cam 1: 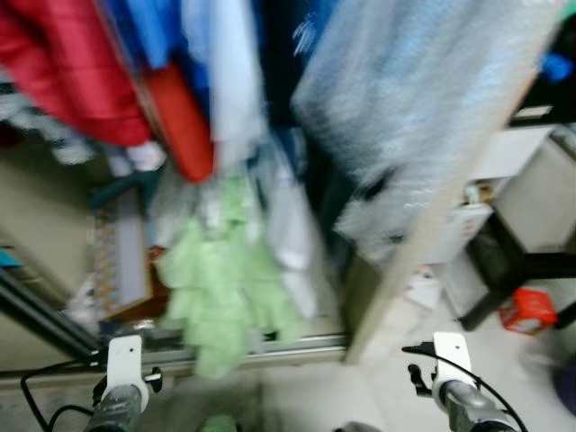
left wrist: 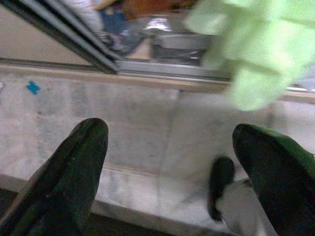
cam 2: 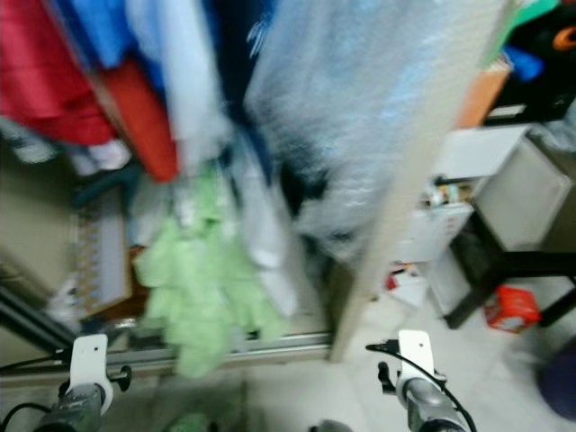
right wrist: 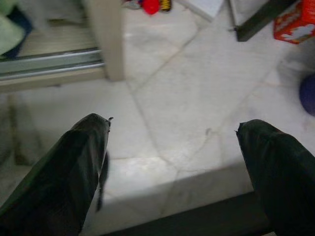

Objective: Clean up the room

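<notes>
An open wardrobe stands before me, blurred. A pale green garment [cam 1: 220, 288] hangs low over the metal sliding track [cam 1: 297, 345] and also shows in the left wrist view [left wrist: 256, 54]. Above it hang a red jacket [cam 1: 63, 72], an orange-red garment [cam 1: 180, 117] and white and blue clothes. A sheet of bubble wrap [cam 1: 423, 99] covers the wardrobe's right side. My left gripper [left wrist: 170, 130] is open over the marble floor just short of the track, holding nothing. My right gripper [right wrist: 173, 123] is open and holding nothing, above bare floor near the wardrobe's beige upright [right wrist: 106, 34].
A red box [cam 1: 526, 310] lies on the floor at the right, beside a black table leg [cam 1: 504, 270] and white boxes [cam 1: 463, 234]. A small red toy [right wrist: 151, 6] and a dark blue object [right wrist: 307, 93] also lie on the floor. A patterned box [cam 1: 121, 261] sits inside the wardrobe.
</notes>
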You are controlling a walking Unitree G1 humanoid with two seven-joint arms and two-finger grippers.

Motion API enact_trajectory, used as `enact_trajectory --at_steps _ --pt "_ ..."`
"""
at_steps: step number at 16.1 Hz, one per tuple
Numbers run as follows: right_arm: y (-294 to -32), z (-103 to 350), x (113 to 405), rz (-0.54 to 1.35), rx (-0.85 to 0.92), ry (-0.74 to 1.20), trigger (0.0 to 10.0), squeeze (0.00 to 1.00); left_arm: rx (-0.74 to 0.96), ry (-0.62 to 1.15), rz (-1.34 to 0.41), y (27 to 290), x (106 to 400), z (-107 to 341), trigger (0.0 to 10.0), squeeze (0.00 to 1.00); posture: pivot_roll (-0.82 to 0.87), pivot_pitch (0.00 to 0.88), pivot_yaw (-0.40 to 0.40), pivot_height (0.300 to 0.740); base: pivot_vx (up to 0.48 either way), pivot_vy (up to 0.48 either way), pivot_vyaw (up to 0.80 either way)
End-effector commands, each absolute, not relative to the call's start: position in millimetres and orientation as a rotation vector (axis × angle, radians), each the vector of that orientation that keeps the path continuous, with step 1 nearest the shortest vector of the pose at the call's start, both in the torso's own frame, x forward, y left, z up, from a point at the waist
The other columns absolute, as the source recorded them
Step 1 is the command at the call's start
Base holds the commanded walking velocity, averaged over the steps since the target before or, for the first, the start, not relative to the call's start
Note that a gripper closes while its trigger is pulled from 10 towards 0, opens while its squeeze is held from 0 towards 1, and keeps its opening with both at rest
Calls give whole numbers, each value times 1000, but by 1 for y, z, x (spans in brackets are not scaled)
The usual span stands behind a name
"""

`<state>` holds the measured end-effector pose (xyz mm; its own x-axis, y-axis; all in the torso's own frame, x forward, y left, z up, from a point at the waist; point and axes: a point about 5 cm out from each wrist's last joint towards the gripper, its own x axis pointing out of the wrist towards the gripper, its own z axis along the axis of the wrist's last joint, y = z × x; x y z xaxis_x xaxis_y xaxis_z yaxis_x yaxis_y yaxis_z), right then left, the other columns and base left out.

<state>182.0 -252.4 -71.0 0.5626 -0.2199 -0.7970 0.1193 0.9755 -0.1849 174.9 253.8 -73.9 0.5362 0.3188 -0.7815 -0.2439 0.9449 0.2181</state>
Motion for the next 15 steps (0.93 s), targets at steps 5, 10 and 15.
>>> enact_trajectory --at_steps 5,10,15 --pt "-254 -65 194 -201 -99 920 10000 0 109 954 348 265 172 -71 10000 0 -11 0 8 740 0 454 -298" --pt "-270 -60 192 -214 -106 915 10000 0 115 955 346 266 172 -71 10000 0 -11 0 8 740 0 455 -275" --pt "-254 -66 191 -183 -120 919 10000 0 128 943 309 266 173 -71 10000 0 -11 0 8 740 0 151 0"
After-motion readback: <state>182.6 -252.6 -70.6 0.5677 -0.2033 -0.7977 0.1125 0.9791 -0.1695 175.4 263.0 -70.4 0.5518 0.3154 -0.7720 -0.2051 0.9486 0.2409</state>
